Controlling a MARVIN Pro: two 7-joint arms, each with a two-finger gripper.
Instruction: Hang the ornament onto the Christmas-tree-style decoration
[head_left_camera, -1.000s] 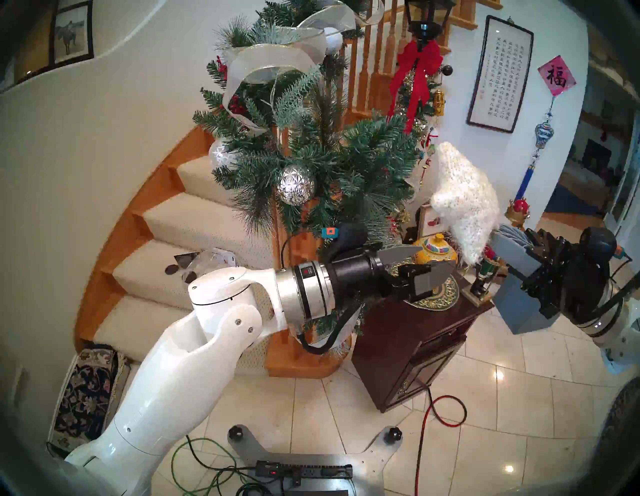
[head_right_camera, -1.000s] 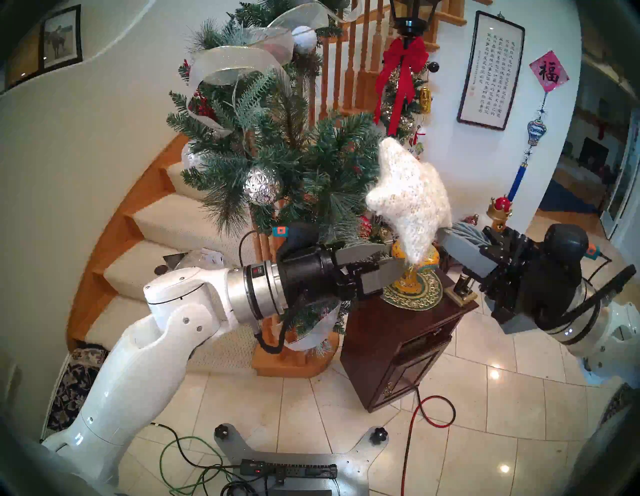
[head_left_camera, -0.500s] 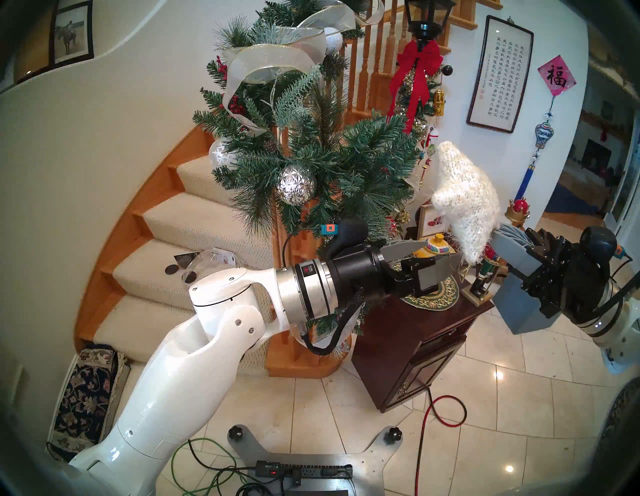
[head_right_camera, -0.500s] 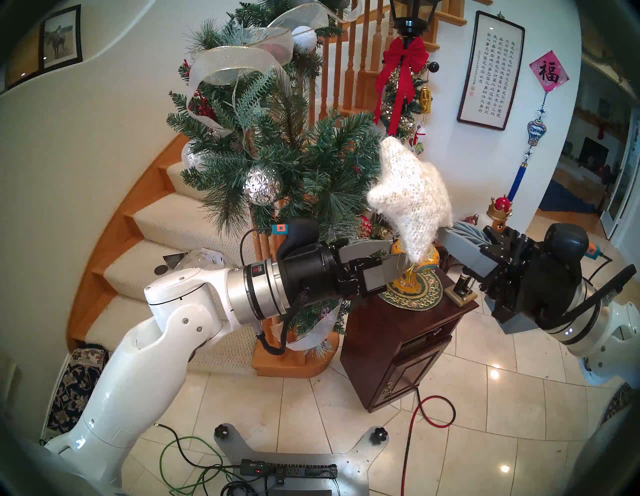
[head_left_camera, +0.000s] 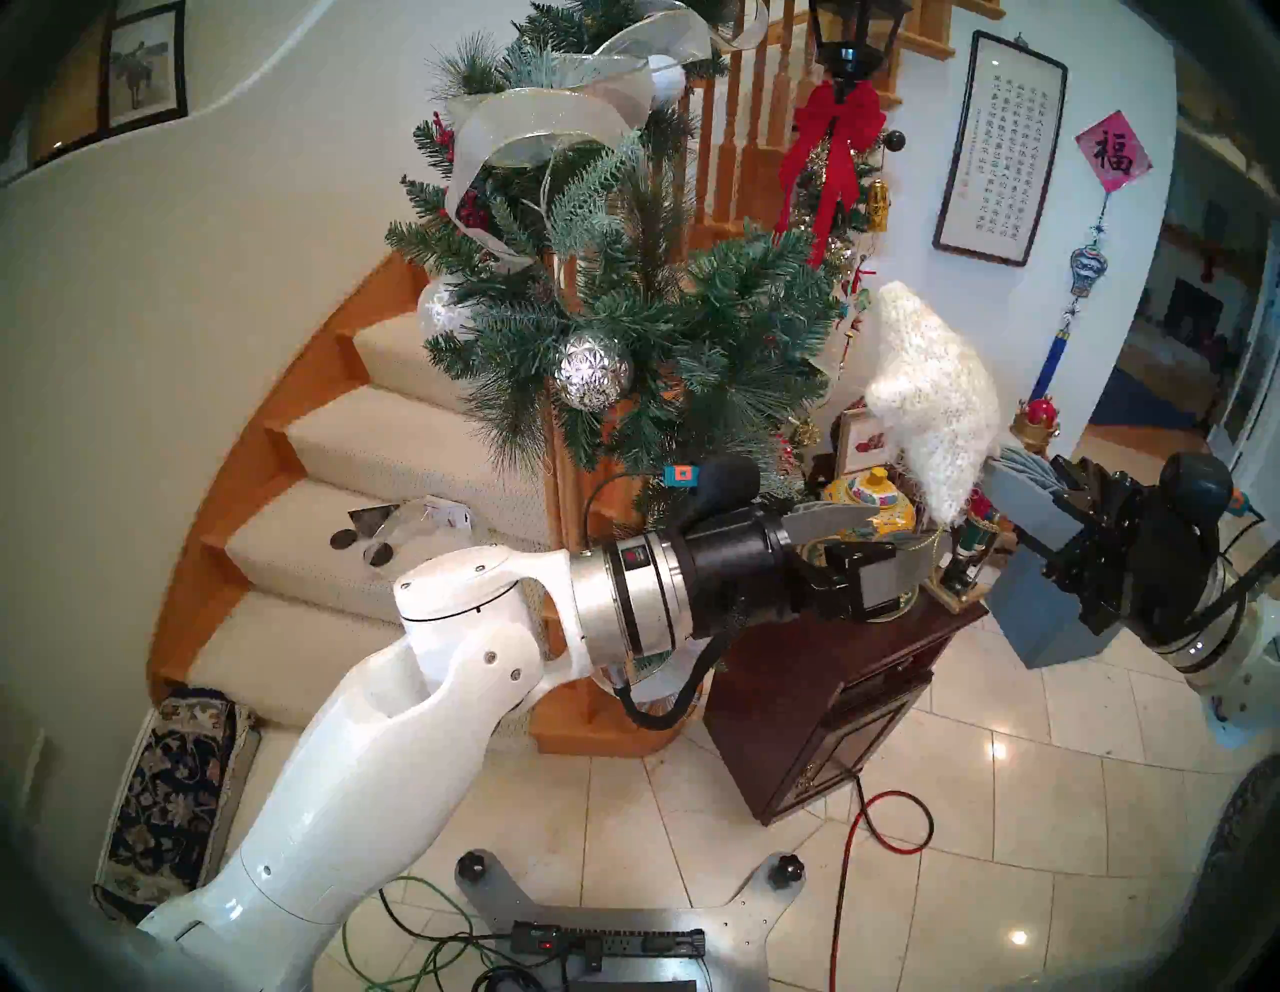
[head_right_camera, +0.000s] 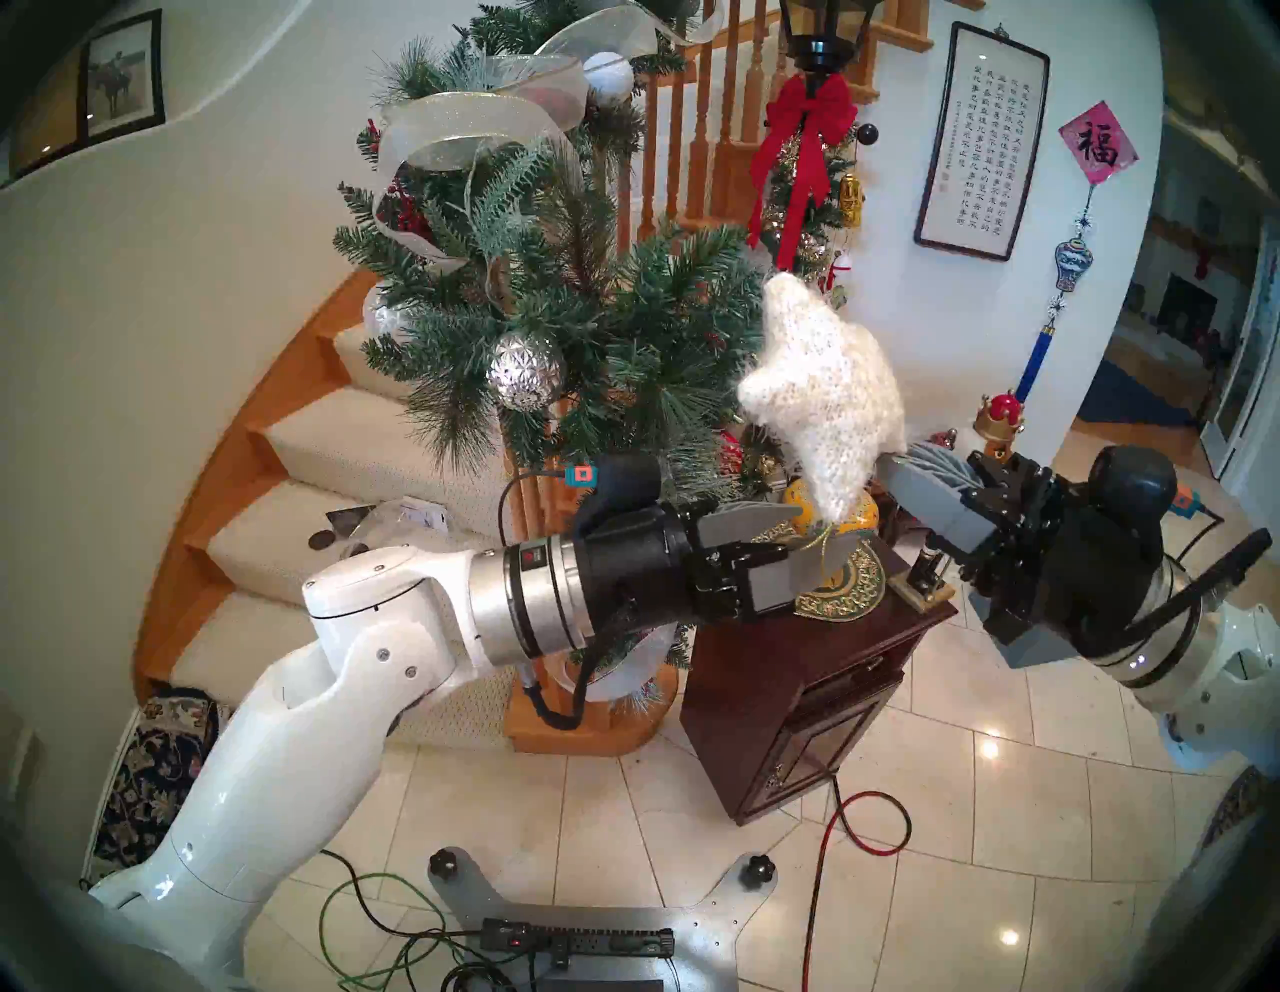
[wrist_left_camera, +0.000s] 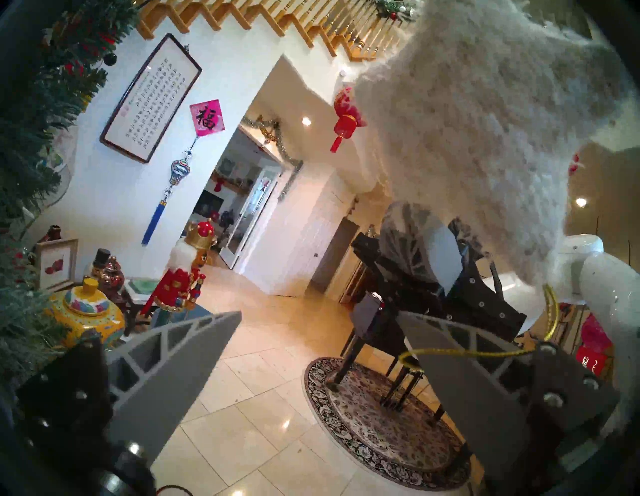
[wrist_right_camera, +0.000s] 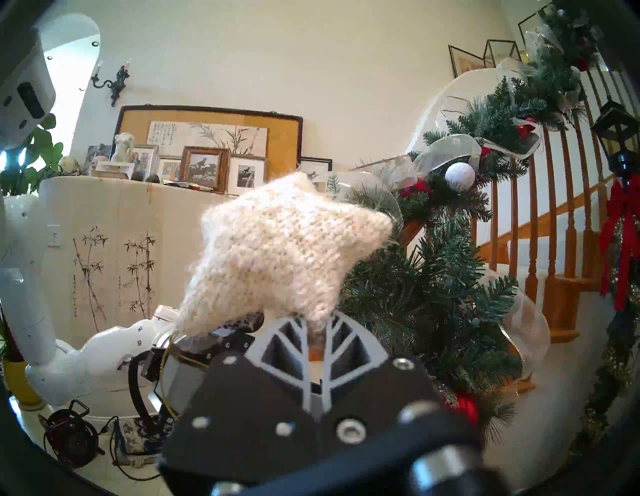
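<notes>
Star ornament (head_left_camera: 931, 395) beside pine garland (head_left_camera: 623, 305)

Bright, even indoor light fills all views, ceiling lamps glare off the glossy floor tiles (head_left_camera: 997, 751), fisheye bending and dark rims surround them.

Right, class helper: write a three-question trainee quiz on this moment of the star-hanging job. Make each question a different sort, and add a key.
1. Multiple choice: which gripper is shut on one tip of the white star? A. left B. right C. neither
2. True or false: the gold string loop lies across one finger of the open left gripper.
3. Short answer: is the star already hanging on the green garland?

Key: 1. B, the right gripper. 2. True. 3. No, it sits in the gripper, up beside the branches.
</notes>
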